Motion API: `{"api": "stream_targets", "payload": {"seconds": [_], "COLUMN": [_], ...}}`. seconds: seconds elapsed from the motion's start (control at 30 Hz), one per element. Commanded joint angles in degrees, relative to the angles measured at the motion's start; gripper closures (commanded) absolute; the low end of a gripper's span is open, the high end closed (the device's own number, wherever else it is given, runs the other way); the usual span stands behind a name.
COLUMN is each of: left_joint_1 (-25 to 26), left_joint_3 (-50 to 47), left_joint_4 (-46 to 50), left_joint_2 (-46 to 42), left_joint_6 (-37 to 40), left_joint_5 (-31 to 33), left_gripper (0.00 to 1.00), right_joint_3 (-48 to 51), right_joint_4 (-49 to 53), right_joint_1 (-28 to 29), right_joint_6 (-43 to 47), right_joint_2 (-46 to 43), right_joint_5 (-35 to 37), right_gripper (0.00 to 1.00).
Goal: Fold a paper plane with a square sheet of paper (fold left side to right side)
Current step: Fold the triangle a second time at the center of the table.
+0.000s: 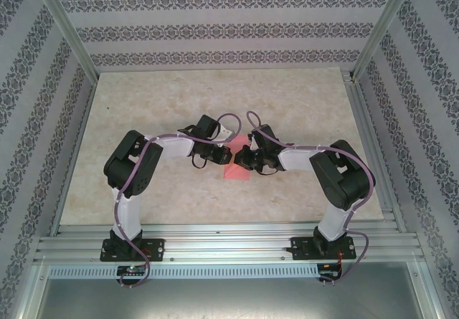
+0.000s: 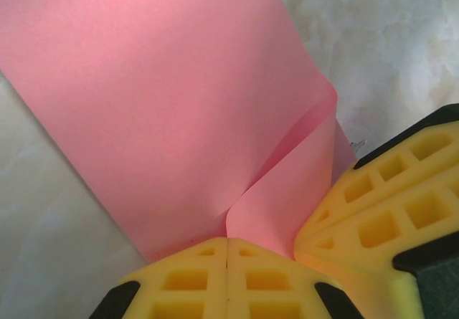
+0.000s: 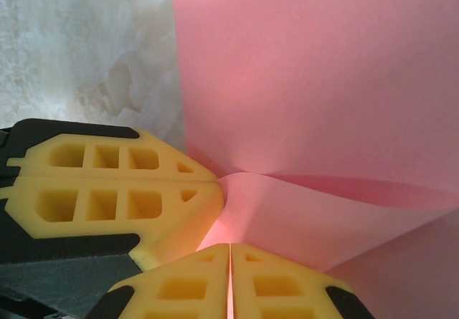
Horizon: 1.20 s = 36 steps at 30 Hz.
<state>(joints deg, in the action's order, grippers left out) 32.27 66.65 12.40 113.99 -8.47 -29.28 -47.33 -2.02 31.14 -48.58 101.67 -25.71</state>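
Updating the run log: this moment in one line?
left gripper: shut on paper | right gripper: starting to open on paper | paper: buckled between them

1. This is probably a robotics lab test cell, not a home, though the patterned wall panels (image 1: 215, 32) imitate domestic wallpaper.
2. An aluminium extrusion frame (image 1: 68, 29) boxes in the space at the sides and the back.
3. The left arm (image 1: 133, 165) and right arm (image 1: 343, 175) are bolted to slotted aluminium rails (image 1: 229, 241) at the near edge of a marble-patterned worktop (image 1: 143, 111).
4. Purple cables (image 1: 228, 117) run along both arms towards their bases.
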Motion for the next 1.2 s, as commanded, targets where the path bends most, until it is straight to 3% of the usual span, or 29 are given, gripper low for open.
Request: {"api": "stream_targets", "payload": {"seconds": [0.0, 0.43, 1.17], "left_joint_1": [-0.5, -0.5, -0.4], "left_joint_3": [0.6, 0.3, 0.9], "left_joint_4": [-1.1, -1.2, 0.3], "left_joint_2": [1.7, 1.4, -0.7], "left_joint_6": [-0.9, -0.4, 0.7], "left_joint_5": [3.0, 2.3, 1.3], "left_gripper": [0.98, 0.98, 0.97], "right_joint_3": [-0.7, 6.0, 7.5], "right_joint_4": [-1.2, 3.5, 10.4], "right_joint_1": [0.6, 0.5, 1.6], "right_joint_6": [0.0, 1.9, 4.2], "right_joint_2": [0.5, -8.5, -2.9], "right_joint_5": [0.7, 2.2, 5.9], "right_gripper": [0.9, 0.88, 0.9]}}
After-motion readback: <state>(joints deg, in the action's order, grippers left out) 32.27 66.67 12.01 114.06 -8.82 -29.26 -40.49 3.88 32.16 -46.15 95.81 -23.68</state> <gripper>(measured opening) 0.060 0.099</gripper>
